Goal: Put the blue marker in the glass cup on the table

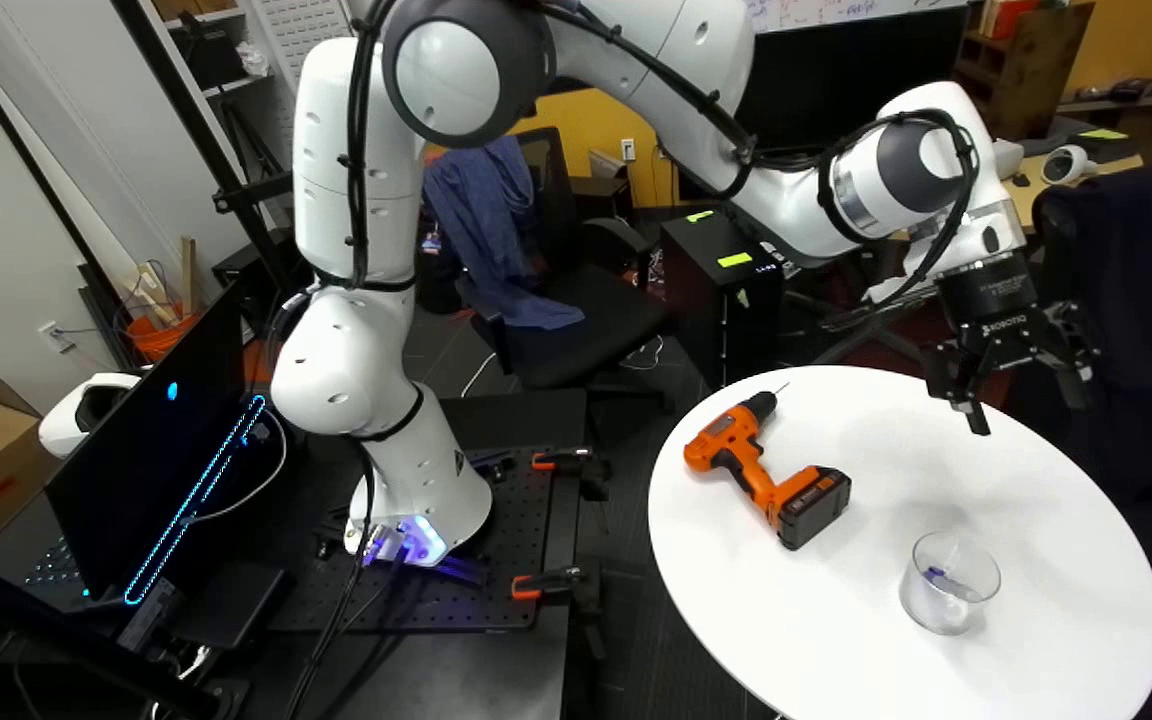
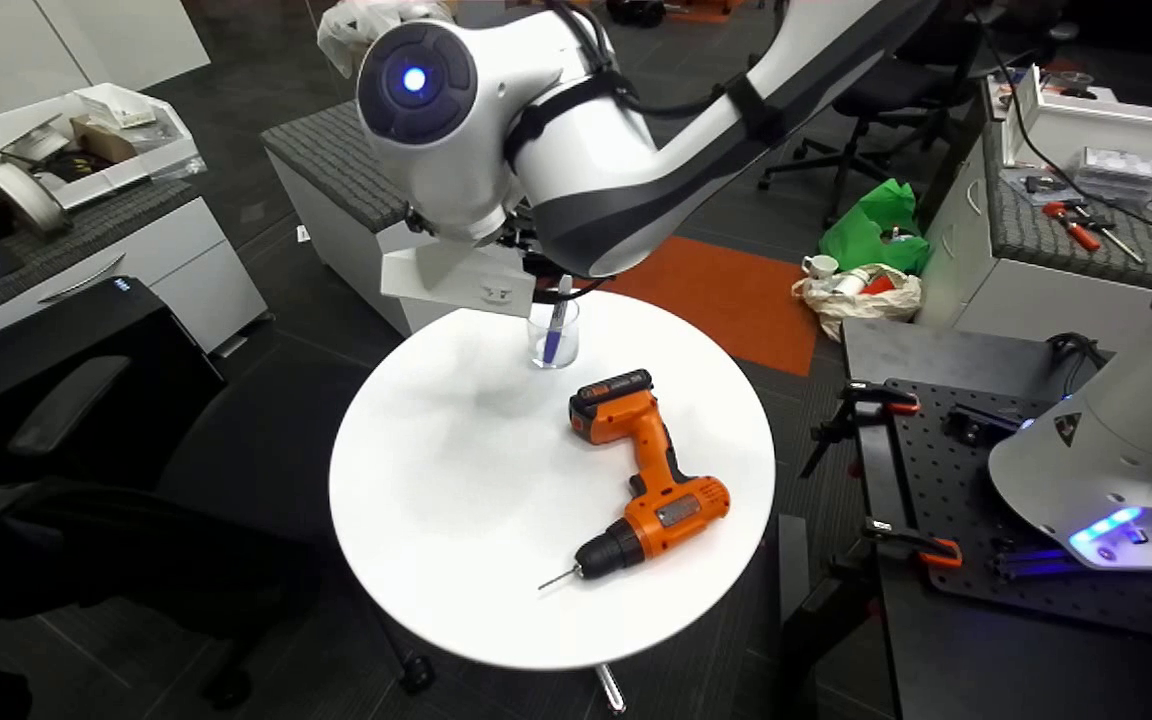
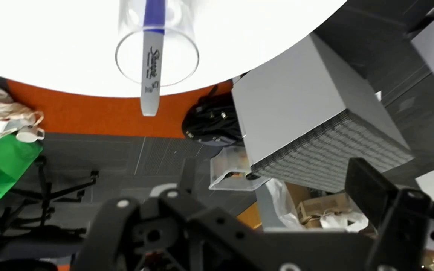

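White round table [image 2: 436, 470]: at its twelve o'clock in an exterior view, a glass cup [image 2: 571, 335] holds the blue Sharpie [image 2: 556, 323], cap [image 2: 551, 347] down, leaning. Likely light, stiff and slick, it suits a pinch on the grey barrel [image 3: 151, 71] above the fragile glass. Its long axis runs twelve to six in the wrist view, barrel end at six. Gripper [image 3: 272, 169] spread, grasping nothing.

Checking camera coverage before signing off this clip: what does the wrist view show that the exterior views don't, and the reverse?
Only the wrist view shows the lettering on the blue marker distinctly, plus a clear plastic bin.
Only the exterior views show the orange drill and the robot's base.
All share the blue marker in the glass cup on the white table.
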